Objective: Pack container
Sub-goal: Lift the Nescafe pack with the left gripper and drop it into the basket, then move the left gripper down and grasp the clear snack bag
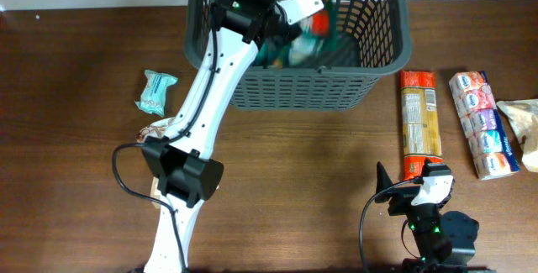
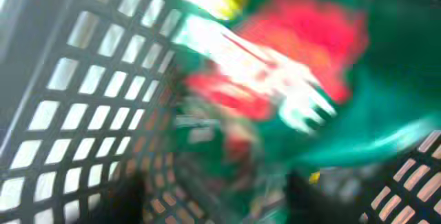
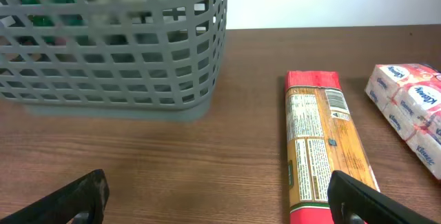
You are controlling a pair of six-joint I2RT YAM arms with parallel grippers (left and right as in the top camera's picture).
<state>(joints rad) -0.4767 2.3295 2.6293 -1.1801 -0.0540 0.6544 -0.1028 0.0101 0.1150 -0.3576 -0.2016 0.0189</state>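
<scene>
The container (image 1: 382,71), a large dark grey lattice basket, stands at the back middle of the table. My left arm reaches into it. My left gripper (image 1: 290,17) is inside, above a blurred green and red packet (image 1: 304,46). The left wrist view is heavily blurred: it shows the basket's lattice wall (image 2: 83,114) and the green and red packet (image 2: 289,65); my left gripper is partly open. My right gripper (image 1: 412,191) is open and empty low over the table at the front right (image 3: 217,189).
A long pasta packet (image 1: 419,122) (image 3: 320,148) lies right of the basket, in front of my right gripper. A tissue multipack (image 1: 482,122) (image 3: 413,107) and a pale bag (image 1: 523,130) lie further right. A teal packet (image 1: 156,92) lies at the left.
</scene>
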